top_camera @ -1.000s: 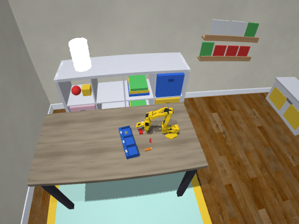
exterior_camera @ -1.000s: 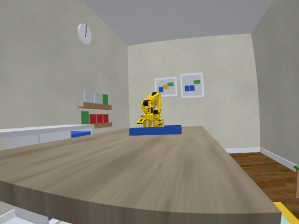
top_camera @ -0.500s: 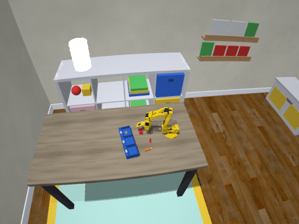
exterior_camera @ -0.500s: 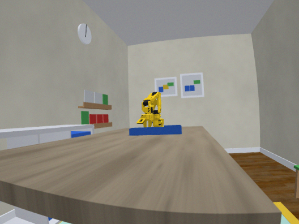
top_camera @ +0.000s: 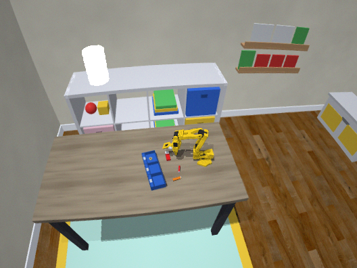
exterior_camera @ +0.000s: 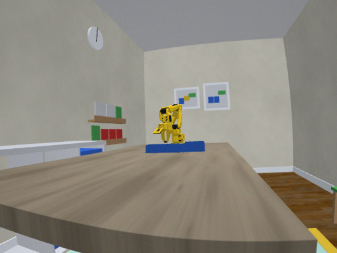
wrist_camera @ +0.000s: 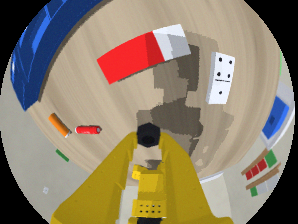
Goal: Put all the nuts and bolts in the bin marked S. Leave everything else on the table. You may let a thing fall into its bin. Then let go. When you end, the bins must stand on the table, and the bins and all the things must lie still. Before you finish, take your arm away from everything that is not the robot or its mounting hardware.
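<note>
The yellow gripper (top_camera: 176, 153) (exterior_camera: 165, 142) (wrist_camera: 148, 134) points down low over the table (top_camera: 94, 176) (exterior_camera: 159, 191) (wrist_camera: 120, 95), its claw nearly closed. Between its fingertips is a black hexagonal piece (wrist_camera: 148, 134), a nut or a bolt head as best I can tell from so small a view. It looks pinched at the very tips, presumably so it can be carried to the bin and dropped.

Just beside the claw lie a red-and-white block (top_camera: 168, 157) (wrist_camera: 131, 56), perhaps an eraser, and a white domino (top_camera: 170, 147) (wrist_camera: 221, 78) with black dots. Neither is hardware, so both should stay put.

A little farther off are a small red cylinder (top_camera: 179, 168) (wrist_camera: 88, 130) and an orange one (top_camera: 176, 179) (wrist_camera: 59, 125), also likely to be left alone.

Past the block stands a blue three-part bin tray (top_camera: 157, 168) (exterior_camera: 175, 147) (wrist_camera: 22, 70). A small golden nut (top_camera: 150, 158) lies in the compartment nearest the shelf unit (top_camera: 145, 78). The white labels are unreadable, but that nut suggests this compartment is S, where the black piece should go next.

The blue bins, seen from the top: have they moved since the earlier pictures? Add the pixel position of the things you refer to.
No, the blue bins (top_camera: 158, 187) (exterior_camera: 175, 147) (wrist_camera: 31, 75) show no shift against the table's (top_camera: 94, 183) (exterior_camera: 159, 198) (wrist_camera: 75, 90) edges.
</note>
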`<state>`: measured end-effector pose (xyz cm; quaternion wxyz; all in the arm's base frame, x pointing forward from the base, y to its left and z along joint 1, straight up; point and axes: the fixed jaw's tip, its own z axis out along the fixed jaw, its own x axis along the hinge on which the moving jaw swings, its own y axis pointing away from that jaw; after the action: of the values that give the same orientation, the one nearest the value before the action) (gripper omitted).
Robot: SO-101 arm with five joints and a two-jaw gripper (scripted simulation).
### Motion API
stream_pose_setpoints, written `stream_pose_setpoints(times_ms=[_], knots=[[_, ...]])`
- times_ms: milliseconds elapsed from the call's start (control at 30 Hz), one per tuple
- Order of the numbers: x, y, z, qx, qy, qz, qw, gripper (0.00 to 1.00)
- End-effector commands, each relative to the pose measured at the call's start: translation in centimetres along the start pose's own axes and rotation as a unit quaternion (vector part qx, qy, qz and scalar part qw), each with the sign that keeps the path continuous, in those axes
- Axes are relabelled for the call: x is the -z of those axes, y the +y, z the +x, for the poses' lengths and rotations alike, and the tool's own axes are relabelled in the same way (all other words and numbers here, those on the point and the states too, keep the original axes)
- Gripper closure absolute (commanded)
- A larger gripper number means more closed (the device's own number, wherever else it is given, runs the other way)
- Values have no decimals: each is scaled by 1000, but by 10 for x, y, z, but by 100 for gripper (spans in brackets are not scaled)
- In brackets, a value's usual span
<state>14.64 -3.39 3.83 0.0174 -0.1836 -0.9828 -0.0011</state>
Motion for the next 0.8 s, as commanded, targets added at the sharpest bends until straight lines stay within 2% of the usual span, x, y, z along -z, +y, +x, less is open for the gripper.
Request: stream_pose_setpoints(times_ms=[0,400,767], knots=[[15,-1,-6,2,-25,-3,1000,100],[17,-1,-7,3,-26,-3,1000,100],[22,5,-23,15,-41,-4,999,100]])
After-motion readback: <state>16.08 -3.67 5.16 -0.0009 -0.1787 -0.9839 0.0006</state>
